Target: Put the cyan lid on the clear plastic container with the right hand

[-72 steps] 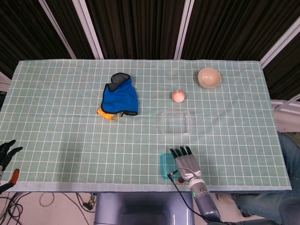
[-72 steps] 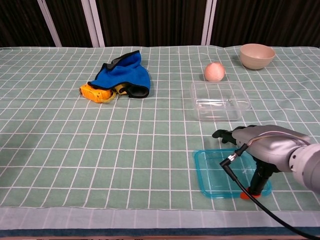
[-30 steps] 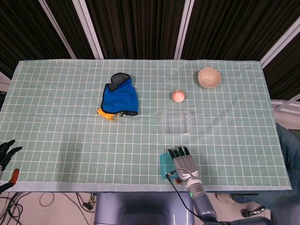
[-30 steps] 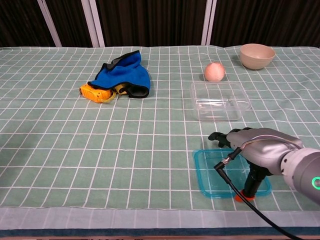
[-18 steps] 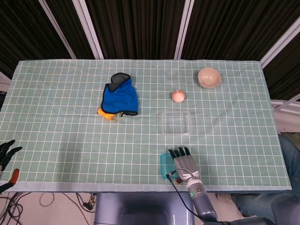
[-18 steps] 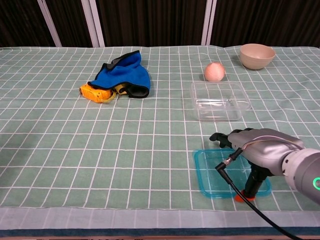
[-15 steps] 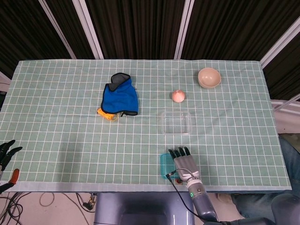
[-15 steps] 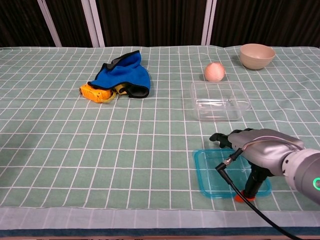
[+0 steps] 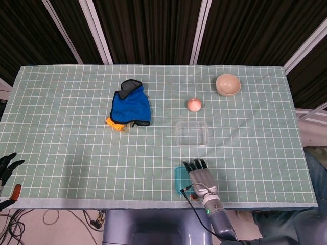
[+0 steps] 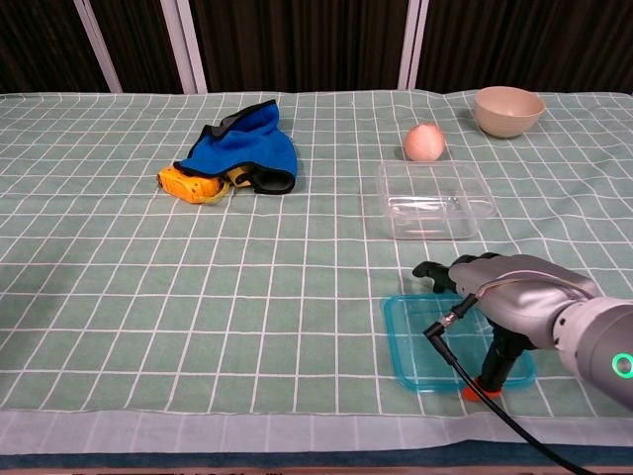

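Chest view shows the right hand (image 10: 509, 297) arched over the cyan lid (image 10: 435, 343) at the table's near edge, fingers spread flat above it and thumb planted at its near rim, seemingly to grasp it. The clear plastic container (image 10: 434, 199) waits just beyond.

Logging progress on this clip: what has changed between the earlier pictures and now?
Very little. The right hand has shifted slightly left and lower and stays over the cyan lid, which lies flat where it was. Clear plastic container, peach, bowl, blue cloth and left hand are unchanged.
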Controlling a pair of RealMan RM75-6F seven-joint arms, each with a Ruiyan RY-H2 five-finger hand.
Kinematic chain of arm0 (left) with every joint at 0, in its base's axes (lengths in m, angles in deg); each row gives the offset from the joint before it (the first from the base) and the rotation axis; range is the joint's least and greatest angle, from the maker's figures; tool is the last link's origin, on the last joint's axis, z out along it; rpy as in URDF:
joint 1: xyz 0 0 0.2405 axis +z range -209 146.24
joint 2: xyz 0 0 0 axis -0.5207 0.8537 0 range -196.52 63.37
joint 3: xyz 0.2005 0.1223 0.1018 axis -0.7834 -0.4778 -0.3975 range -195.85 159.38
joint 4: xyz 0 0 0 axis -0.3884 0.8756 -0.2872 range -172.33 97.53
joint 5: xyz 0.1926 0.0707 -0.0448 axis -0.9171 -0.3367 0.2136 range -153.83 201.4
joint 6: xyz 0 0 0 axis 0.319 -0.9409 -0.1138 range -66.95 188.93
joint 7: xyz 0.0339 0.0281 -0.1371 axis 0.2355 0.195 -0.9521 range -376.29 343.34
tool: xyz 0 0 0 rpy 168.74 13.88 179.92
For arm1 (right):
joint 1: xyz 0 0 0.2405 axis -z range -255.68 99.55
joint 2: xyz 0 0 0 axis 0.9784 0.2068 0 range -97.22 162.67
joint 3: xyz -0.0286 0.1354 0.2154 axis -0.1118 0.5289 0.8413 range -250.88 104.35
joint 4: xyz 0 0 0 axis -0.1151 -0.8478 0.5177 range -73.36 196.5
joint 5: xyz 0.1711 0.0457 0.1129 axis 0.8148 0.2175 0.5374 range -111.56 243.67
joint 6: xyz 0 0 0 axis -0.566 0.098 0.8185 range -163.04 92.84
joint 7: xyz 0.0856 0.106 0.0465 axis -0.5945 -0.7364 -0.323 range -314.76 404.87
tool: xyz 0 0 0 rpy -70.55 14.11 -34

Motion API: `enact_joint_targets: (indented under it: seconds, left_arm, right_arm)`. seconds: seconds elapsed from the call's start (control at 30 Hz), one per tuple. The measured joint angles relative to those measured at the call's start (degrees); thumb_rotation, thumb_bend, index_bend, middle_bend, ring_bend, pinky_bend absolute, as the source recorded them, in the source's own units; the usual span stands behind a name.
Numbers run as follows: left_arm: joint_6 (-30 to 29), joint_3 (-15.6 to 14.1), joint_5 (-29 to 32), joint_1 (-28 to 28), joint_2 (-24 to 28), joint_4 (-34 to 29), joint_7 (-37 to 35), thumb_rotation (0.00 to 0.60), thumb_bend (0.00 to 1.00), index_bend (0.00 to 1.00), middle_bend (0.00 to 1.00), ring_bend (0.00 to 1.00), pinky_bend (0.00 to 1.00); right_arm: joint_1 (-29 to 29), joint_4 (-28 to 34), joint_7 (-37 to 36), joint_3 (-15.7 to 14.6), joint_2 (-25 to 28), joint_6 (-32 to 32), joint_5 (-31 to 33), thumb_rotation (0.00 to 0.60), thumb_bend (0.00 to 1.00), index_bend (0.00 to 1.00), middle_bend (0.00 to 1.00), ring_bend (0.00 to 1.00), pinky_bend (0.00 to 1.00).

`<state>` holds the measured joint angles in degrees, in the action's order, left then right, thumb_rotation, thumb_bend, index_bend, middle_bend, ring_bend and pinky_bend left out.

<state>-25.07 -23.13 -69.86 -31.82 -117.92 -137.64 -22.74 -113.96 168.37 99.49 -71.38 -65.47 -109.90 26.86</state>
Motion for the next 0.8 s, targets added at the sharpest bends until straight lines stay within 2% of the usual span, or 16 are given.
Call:
enact_joint_targets:
  seconds: [0.1,0.37,0.8]
  left_arm:
    - [0.1,0.0,0.0,0.0,0.0,0.0,0.0,0.6,0.52,0.15,0.0,0.0,0.0]
    - [0.1,-0.1,0.0,0.0,0.1,-0.1,-0.2,0.6,0.52,0.15,0.0,0.0,0.0]
    - [0.3,-0.2,0.0,0.0,0.2,-0.2,-0.2,0.6,0.52,0.15,0.0,0.0,0.0]
  right_arm:
    - [-0.1,-0.1,-0.2,0.0,-0.1,0.1,-0.2,0.6,0.08,0.02,0.32,0.0,0.0]
    - [-0.2,0.0,-0.8,0.0,-0.1,0.4,-0.6,0.6,0.23,0.02,0.37,0.04,0.0]
    - [-0.3,1.9,-2.3,0.6,1.5,0.7,-1.4,0.6,0.24,0.02,0.38,0.06,0.0]
